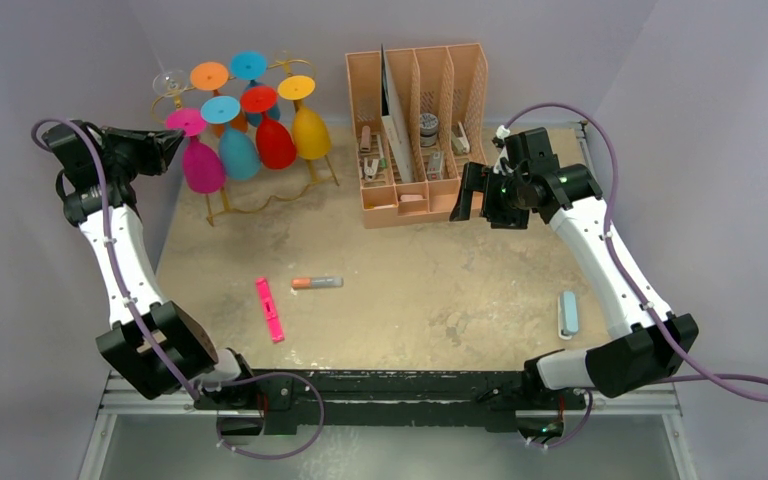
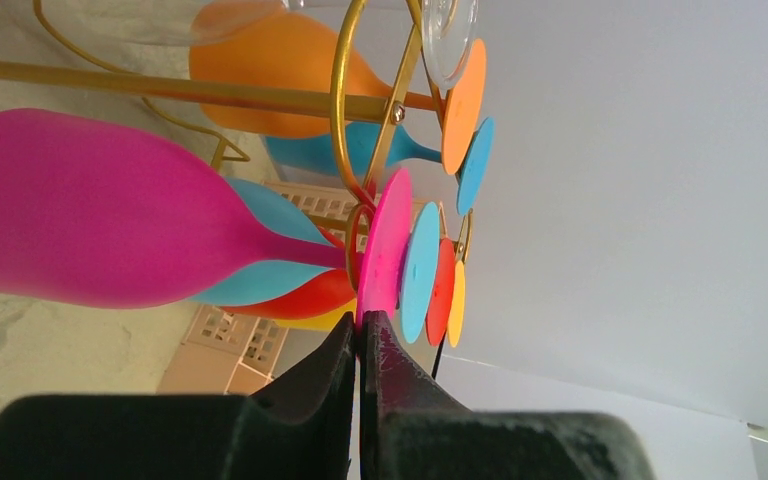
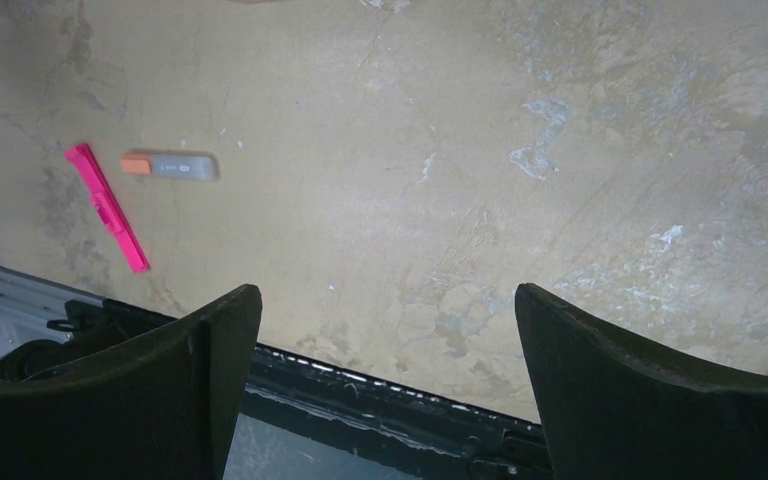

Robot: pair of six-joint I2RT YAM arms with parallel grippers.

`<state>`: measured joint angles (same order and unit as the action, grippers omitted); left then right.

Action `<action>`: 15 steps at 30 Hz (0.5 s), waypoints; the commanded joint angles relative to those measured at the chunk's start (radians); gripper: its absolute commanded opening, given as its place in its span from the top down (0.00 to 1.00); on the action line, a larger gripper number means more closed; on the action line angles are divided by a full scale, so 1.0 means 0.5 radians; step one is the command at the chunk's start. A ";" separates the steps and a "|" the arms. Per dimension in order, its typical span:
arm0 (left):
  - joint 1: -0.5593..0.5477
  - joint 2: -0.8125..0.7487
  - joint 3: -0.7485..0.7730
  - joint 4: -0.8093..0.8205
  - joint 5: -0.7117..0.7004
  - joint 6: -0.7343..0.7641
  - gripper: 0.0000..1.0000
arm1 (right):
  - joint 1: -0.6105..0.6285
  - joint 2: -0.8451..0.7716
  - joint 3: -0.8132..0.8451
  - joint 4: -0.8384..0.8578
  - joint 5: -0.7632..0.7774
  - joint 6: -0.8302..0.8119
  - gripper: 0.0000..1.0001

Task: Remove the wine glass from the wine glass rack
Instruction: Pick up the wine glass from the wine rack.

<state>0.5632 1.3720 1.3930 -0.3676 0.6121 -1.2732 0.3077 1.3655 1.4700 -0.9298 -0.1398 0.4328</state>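
- My left gripper (image 2: 360,335) is at the near-left corner of the thin gold wire wine glass rack (image 1: 260,205). Its jaws are drawn in to a thin slit.
- The magenta plastic wine glass (image 2: 110,210) hangs bowl-down from that corner of the rack, its stem in a looped rail. The rim of its flat round foot (image 2: 385,245) meets my fingertips. It looks nipped there, but I cannot be sure the rim sits inside the slit.
- My right gripper (image 3: 380,380) hangs well to the right of the rack, over bare tabletop, with its jaws spread wide and holding nothing.
- Risk: this is a tip-only hold on a thin, smooth disc. If it slips, the glass could swing or drop out of the rack.
- Risk: the foot must slide out along the rail. Pulled at an angle, it would likely catch on the loop and drag the light wire rack with it.
- Risk: the turquoise plastic wine glass (image 1: 238,152) hangs right beside the magenta one inside the rack. A sideways pull could knock it into its neighbours.
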 commanded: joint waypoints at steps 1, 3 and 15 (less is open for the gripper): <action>0.018 -0.114 -0.041 -0.047 0.000 -0.111 1.00 | 0.002 -0.042 0.073 -0.034 0.047 -0.044 0.01; 0.018 -0.139 -0.093 0.022 0.018 -0.171 1.00 | 0.001 -0.024 0.093 -0.065 0.083 -0.072 0.01; 0.018 -0.258 -0.083 -0.157 -0.051 -0.101 1.00 | 0.002 -0.044 0.097 -0.080 0.041 -0.068 0.01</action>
<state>0.5652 1.2850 1.3537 -0.4137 0.5926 -1.3075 0.3077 1.3659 1.4921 -0.9504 -0.1158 0.4046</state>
